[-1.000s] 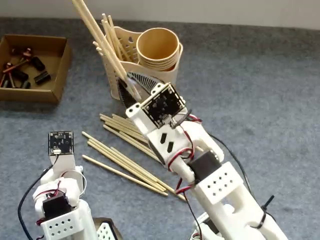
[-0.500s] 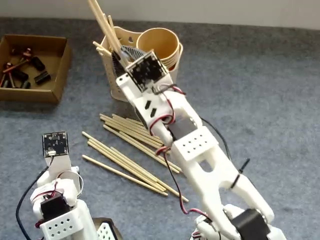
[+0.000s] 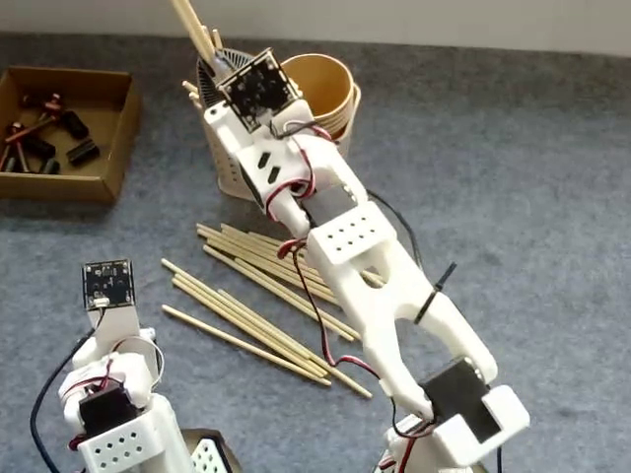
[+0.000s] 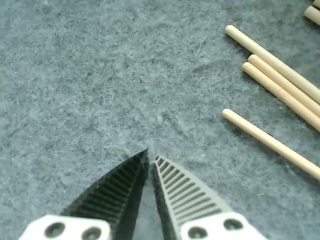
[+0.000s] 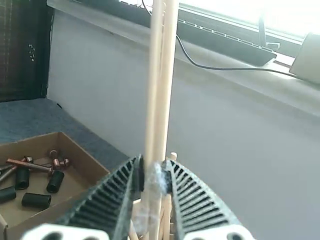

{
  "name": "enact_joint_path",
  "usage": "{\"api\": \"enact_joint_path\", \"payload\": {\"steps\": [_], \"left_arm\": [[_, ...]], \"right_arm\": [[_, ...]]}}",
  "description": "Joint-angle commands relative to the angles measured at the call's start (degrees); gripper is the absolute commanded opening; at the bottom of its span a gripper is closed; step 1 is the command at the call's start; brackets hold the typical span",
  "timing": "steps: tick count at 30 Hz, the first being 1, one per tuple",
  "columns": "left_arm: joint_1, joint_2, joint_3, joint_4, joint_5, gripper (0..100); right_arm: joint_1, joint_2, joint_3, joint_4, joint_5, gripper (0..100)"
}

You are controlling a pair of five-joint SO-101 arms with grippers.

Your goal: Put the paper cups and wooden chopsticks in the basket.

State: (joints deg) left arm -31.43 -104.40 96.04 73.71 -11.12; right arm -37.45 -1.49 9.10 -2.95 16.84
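Nearly upright, two wooden chopsticks (image 5: pixel 159 75) are pinched between the jaws of the right gripper (image 5: pixel 152 167), over the left part of the basket (image 3: pixel 227 168) at the far middle of the table; stacked paper cups (image 3: pixel 330 84) sit in its right part; loose chopsticks (image 3: pixel 251 315) lie nearer on the grey mat (image 3: pixel 513 177); the left gripper (image 4: pixel 150 155) hangs over bare mat at near left, beside their ends, jaws closed tip to tip on nothing; a cardboard box (image 3: pixel 59 187) of bolts sits far left.

cups (image 3: pixel 317 87) in basket (image 3: pixel 228 158) (loose chopsticks (image 3: pixel 246 320) beside)
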Motion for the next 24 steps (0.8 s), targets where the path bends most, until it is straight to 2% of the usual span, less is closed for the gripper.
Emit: {"api": "enact_joint_path", "payload": {"steps": [1, 24], "left_arm": [[-0.7, -0.3, 0.4, -1.1, -0.1, 1], [-0.8, -0.3, 0.3, -1.1, -0.1, 1]], "right_arm": [[1.1, 1.1, -3.2, -1.6, -0.4, 0.6], [1.2, 4.2, 1.1, -1.1, -0.4, 1.1]]}}
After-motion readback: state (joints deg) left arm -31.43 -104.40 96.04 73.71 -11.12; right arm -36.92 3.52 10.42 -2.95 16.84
